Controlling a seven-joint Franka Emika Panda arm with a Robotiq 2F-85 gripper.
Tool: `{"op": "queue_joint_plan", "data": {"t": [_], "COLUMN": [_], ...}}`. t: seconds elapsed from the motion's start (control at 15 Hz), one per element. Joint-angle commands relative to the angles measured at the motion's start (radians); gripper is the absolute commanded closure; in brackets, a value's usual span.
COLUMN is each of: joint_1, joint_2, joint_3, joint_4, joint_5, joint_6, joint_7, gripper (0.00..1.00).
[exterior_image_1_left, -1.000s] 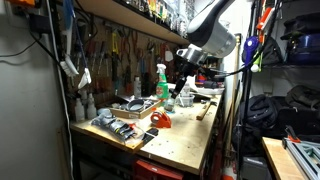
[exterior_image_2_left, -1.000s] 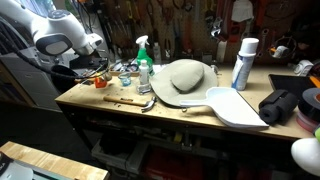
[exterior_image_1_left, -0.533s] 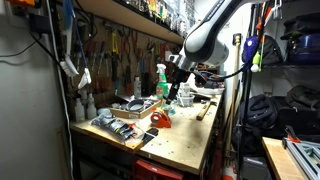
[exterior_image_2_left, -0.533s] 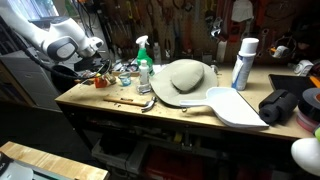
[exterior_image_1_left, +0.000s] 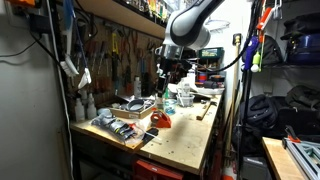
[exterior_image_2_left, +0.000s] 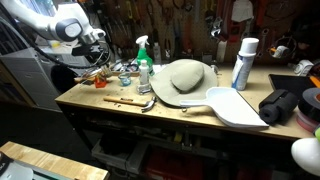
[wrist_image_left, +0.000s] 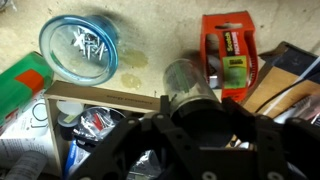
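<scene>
Wrist view looked down past the gripper at a clear cup, which showed just beyond the dark gripper body and beside the edge of a wooden tray. A red tape dispenser lay just right of the cup. A blue dish sat up-left, apart from it. The fingers were closed on the cup. In both exterior views the gripper hung above the cluttered bench, near a spray bottle.
</scene>
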Motion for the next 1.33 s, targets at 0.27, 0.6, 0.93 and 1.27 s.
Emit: {"op": "queue_joint_plan", "data": {"t": [0.27, 0.6, 0.93, 1.27], "joint_1": [-0.022, -0.043, -0.063, -0.086], "joint_2": [0.034, 0.09, 0.152, 0.195], "joint_3": [0.015, 0.008, 0.011, 0.041], "joint_4": [0.043, 0.105, 0.145, 0.182], "joint_5": [0.008, -0.005, -0.003, 0.062], "joint_6": [0.014, 0.011, -0.014, -0.029], "joint_7": [0.068, 0.156, 0.193, 0.156], "gripper": [0.7, 0.7, 0.7, 0.7]}}
